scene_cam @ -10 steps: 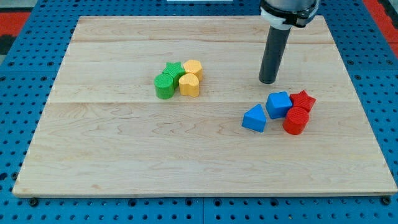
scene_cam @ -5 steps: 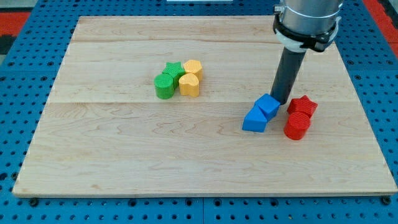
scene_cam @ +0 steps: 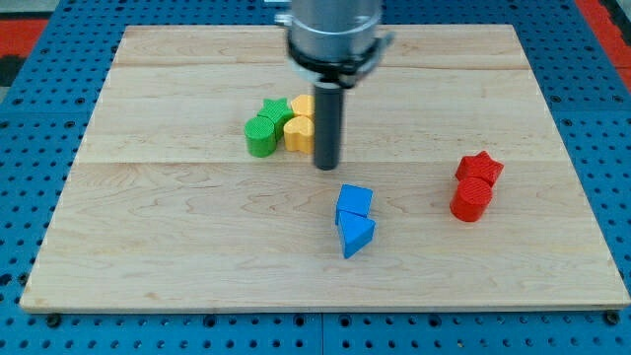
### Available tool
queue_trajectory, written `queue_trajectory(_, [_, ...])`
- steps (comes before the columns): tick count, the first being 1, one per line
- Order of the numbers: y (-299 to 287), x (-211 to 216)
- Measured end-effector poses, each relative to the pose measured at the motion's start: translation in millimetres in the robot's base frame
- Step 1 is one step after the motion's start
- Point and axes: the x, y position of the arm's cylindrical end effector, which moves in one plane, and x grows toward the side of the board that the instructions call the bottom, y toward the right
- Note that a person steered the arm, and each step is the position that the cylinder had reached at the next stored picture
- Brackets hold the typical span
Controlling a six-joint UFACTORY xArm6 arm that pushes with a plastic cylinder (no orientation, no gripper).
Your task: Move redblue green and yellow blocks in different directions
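Note:
My tip [scene_cam: 325, 166] rests on the wooden board just right of the green and yellow cluster, above and left of the blue pair. A green cylinder [scene_cam: 260, 137] and a green star [scene_cam: 275, 111] sit against two yellow blocks: one [scene_cam: 299, 133] beside the rod, another [scene_cam: 303, 106] partly hidden behind it. A blue cube [scene_cam: 355, 203] touches a blue triangular block [scene_cam: 356, 235] near the board's middle. A red star [scene_cam: 479, 168] and a red cylinder [scene_cam: 470, 200] stand together at the view's right.
The wooden board [scene_cam: 177, 237] lies on a blue perforated table [scene_cam: 30, 187]. The arm's grey body [scene_cam: 333, 35] hangs over the board's top middle.
The two blue blocks have been pushed left and down, away from the red pair. My tip has swept left from beside the red blocks to the yellow blocks.

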Motion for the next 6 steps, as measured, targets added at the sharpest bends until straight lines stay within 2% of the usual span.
queue_trajectory(1, [-35,0])
queue_trajectory(2, [-12,-14])
queue_trajectory(5, [-3,-126])
queue_trajectory(6, [-32,-114])
